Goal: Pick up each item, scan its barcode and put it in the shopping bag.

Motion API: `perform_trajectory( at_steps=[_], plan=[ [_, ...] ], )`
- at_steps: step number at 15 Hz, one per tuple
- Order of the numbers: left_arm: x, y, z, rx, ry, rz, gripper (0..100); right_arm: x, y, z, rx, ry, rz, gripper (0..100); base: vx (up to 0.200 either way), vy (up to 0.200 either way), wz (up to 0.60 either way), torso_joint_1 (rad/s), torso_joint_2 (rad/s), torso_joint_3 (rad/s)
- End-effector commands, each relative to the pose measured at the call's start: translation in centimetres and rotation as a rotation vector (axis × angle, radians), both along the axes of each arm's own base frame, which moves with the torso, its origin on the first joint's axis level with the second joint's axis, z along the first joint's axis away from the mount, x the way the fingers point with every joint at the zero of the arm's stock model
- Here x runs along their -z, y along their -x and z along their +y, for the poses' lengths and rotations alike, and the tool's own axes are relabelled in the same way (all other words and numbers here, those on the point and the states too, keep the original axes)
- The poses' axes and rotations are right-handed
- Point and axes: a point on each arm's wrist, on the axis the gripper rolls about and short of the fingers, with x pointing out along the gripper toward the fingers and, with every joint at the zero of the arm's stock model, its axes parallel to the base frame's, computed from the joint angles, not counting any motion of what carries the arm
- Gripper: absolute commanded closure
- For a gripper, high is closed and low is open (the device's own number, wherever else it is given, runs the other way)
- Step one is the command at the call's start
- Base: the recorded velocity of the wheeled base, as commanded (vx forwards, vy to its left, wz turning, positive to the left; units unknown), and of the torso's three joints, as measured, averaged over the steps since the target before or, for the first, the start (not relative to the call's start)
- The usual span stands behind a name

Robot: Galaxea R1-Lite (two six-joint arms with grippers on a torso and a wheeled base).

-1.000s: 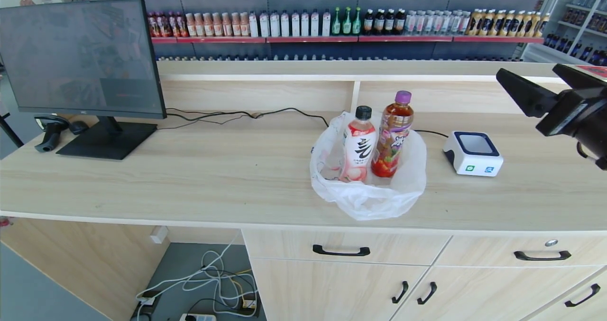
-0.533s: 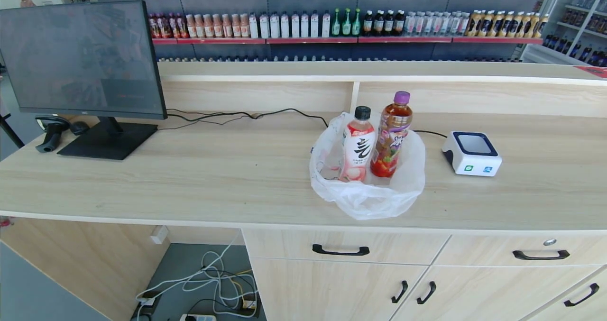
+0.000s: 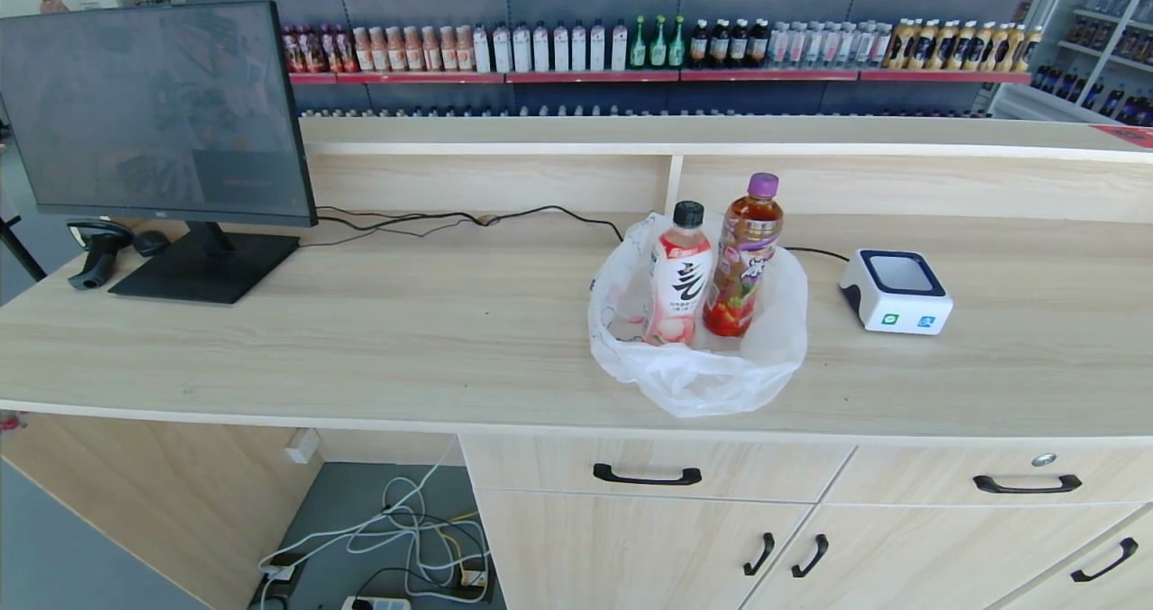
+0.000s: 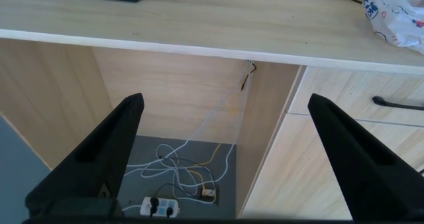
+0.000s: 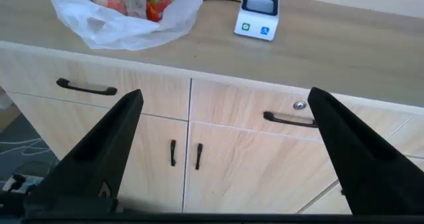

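Note:
A white plastic shopping bag (image 3: 698,385) sits on the wooden counter (image 3: 405,340), slumped open. Two bottles stand upright inside it: a pink-and-white bottle (image 3: 680,277) with a black cap and a red-brown tea bottle (image 3: 746,259) with a purple cap. A white barcode scanner (image 3: 896,290) with a dark top lies just right of the bag. My left gripper (image 4: 225,99) is open below the counter's front edge, facing the knee hole. My right gripper (image 5: 225,93) is open in front of the drawers, with the bag (image 5: 126,22) and scanner (image 5: 257,15) beyond it.
A monitor (image 3: 153,105) on a black stand occupies the counter's left end, with a handheld scanner (image 3: 95,254) beside it. Cables (image 3: 468,218) run along the raised back ledge. Drawer handles (image 5: 86,87) face my right gripper. Loose cords and a power strip (image 4: 159,207) lie on the floor.
My right gripper, open at the right edge of the head view a second ago, has drawn back out of that view. The bag, bottles and scanner have not moved.

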Motion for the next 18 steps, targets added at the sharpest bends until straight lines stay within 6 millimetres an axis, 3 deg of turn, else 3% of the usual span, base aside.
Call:
perform_trajectory(
  at_steps=[1,3,5,8,18],
  plan=[
    [0.0,0.0,0.0,-0.001,-0.014,-0.002,0,2.1,0.6,0.1,0.036,-0.002,-0.042,0,0.0,0.0,0.0,0.0,0.0,0.0],
    [0.0,0.0,0.0,-0.001,-0.031,-0.001,0,3.9,-0.5,0.1,0.016,-0.005,-0.128,0,0.0,0.0,0.0,0.0,0.0,0.0],
    [0.0,0.0,0.0,-0.001,-0.031,-0.001,0,3.8,-0.5,0.2,-0.004,0.0,-0.137,0,0.0,0.0,0.0,0.0,0.0,0.0],
    [0.0,0.0,0.0,-0.001,-0.028,0.004,0,5.5,-0.6,0.2,-0.003,-0.049,0.026,0,0.0,0.0,0.0,0.0,0.0,0.0],
    [0.0,0.0,0.0,-0.001,-0.025,0.002,0,5.6,-0.6,0.2,-0.007,-0.072,0.041,0,0.0,0.0,0.0,0.0,0.0,0.0]
  ],
)
